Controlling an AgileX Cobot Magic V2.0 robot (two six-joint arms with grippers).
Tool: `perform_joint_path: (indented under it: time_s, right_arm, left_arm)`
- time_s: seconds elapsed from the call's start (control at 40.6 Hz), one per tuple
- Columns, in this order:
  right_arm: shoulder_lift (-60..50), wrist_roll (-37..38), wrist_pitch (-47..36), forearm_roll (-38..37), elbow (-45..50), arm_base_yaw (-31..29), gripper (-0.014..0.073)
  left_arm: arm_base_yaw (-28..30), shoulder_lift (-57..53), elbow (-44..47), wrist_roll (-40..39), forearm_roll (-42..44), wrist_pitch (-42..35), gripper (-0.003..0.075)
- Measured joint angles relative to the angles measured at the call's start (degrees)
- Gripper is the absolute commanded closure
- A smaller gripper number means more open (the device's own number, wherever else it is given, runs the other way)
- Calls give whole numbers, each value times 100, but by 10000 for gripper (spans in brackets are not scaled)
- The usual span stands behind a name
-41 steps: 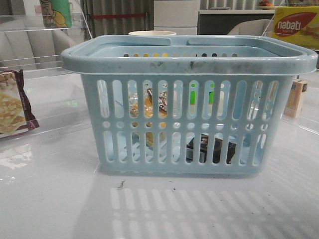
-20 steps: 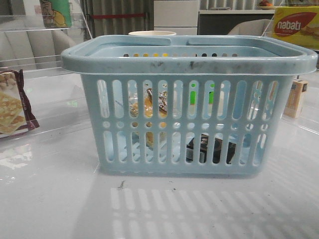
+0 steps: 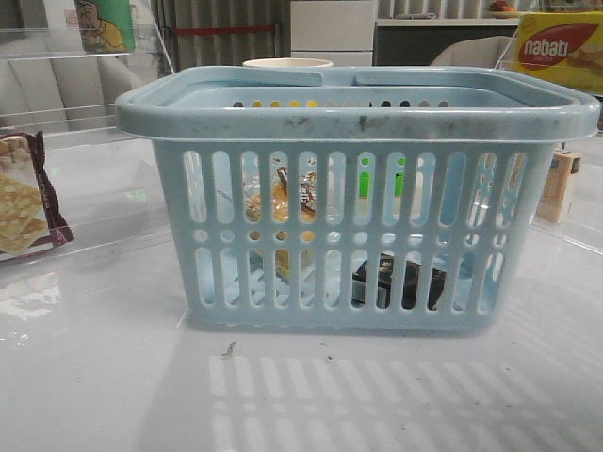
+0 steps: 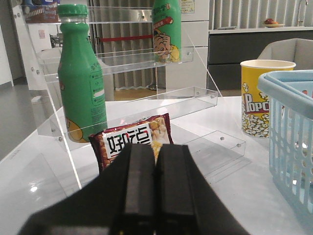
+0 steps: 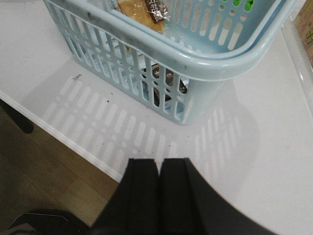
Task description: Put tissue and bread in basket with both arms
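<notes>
I see the bread and the tissue lying inside the basket on the desk, bread left, tissue right. My left fingers and right fingers are pressed together, empty, well apart from both. Nothing has shifted since the earlier frames.

- Left gripper closed, its fingers pressed together.
- Just past it, a snack packet below a green bottle, which seems to stand on a clear shelf.
- Popcorn cup beside the basket.
</notes>
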Motion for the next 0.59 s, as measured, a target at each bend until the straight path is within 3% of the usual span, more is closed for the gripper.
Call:
perform_joint_path:
  time_s: [0.591]
  right_arm:
    - [0, 0, 0, 0, 0, 0, 537]
  left_arm:
    - [0, 0, 0, 0, 0, -32, 630]
